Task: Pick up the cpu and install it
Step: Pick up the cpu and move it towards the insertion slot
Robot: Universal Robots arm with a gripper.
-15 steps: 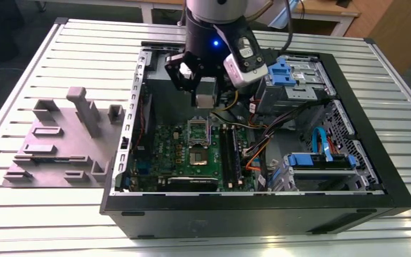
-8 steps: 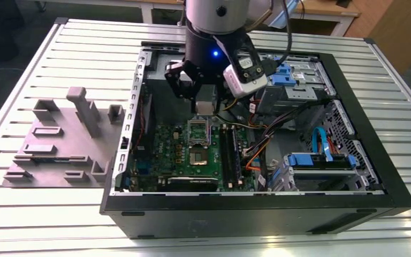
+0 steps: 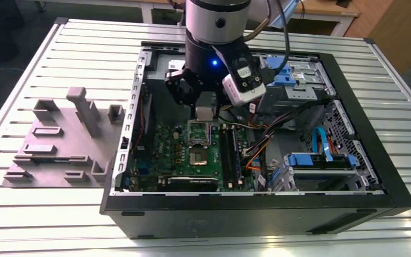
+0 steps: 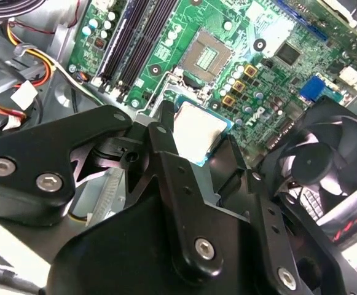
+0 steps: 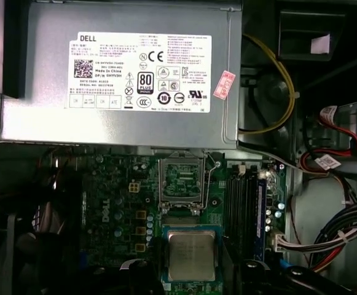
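The cpu [image 4: 198, 130], a small silvery square with a thin teal rim, sits between the black fingers [image 4: 164, 132] of my gripper [image 4: 200, 134], which is shut on it. In the exterior view the gripper [image 3: 204, 110] hangs inside the open computer case with the cpu [image 3: 204, 113] just above the motherboard [image 3: 166, 160]. The empty socket [image 4: 212, 56] lies a short way in front of the chip, its metal frame swung open. The first wrist view has the cpu [image 5: 192, 255] hovering over the green board, level and apart from it.
The grey power-supply box [image 5: 123, 74] lies close behind the socket. Memory slots [image 4: 132, 37] and a black fan [image 4: 325, 153] flank it. Loose cables [image 3: 263, 144] and blue drive bays [image 3: 320, 160] crowd the case's exterior-view right. A grey fixture [image 3: 62, 139] stands outside on the slatted table.
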